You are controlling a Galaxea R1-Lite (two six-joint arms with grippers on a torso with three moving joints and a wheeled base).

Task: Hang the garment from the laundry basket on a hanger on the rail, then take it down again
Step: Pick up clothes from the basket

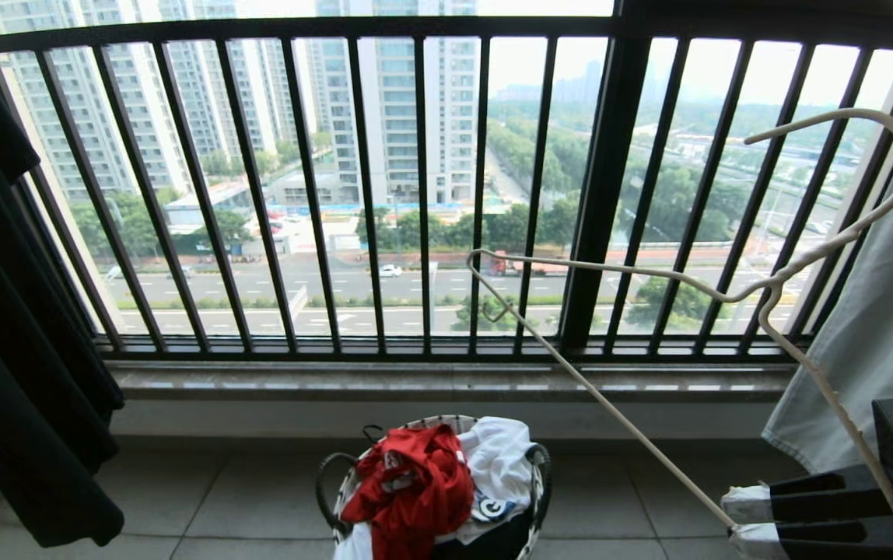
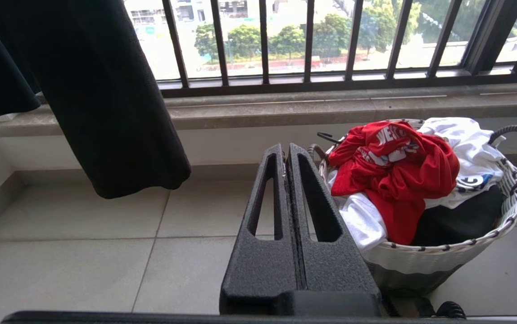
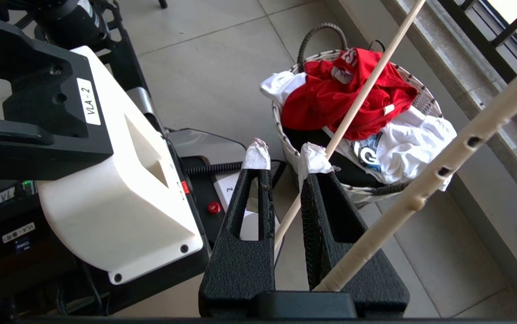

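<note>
Right gripper [image 1: 734, 517] jaws clamped on hanger [image 1: 726, 295], garment [image 1: 411, 486] in laundry basket [image 1: 538, 474] beyond

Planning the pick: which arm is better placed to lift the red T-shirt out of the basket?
Probably the left. Its gripper is empty, jaws shut, beside the small round white-rimmed laundry basket holding the red T-shirt. The right gripper already holds the thin white hanger.

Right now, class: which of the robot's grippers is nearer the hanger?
Right. The right gripper has its jaws closed around the hanger, holding its bottom bar. The left gripper is shut and empty beside the laundry basket, touching no hanger.
</note>
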